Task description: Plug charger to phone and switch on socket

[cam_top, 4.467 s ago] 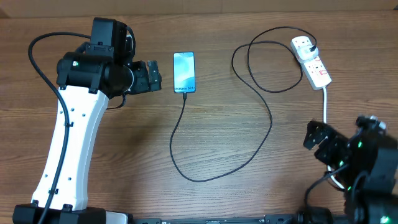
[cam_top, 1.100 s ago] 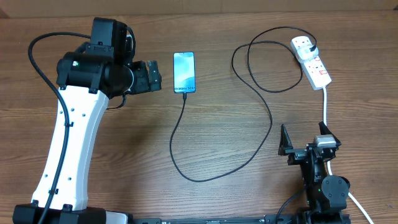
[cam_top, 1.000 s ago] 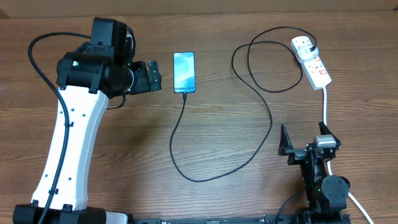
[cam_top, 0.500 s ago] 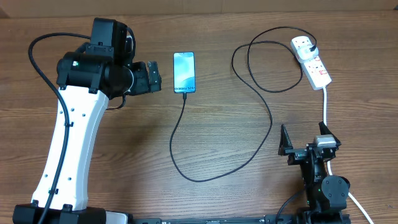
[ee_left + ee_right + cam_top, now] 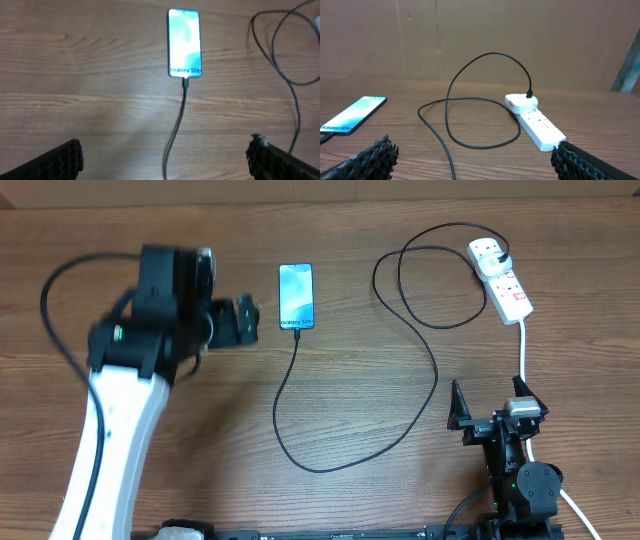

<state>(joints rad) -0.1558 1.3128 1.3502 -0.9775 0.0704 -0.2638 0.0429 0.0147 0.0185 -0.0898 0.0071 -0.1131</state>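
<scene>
Left fingers [image 5: 55, 162] and right fingers [image 5: 367, 159] gape apart; charger [image 5: 179, 120] plugged into phone [image 5: 184, 42].

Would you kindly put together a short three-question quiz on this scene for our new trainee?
1. True or false: the charger is plugged into the phone.
2. The left pincer and right pincer are: A) both open; B) both shut; C) one shut on the charger.
3. Fill in: the plug sits in the outlet of the socket that lies ____ from its white cord.
Key: 1 true; 2 A; 3 second farthest.
</scene>
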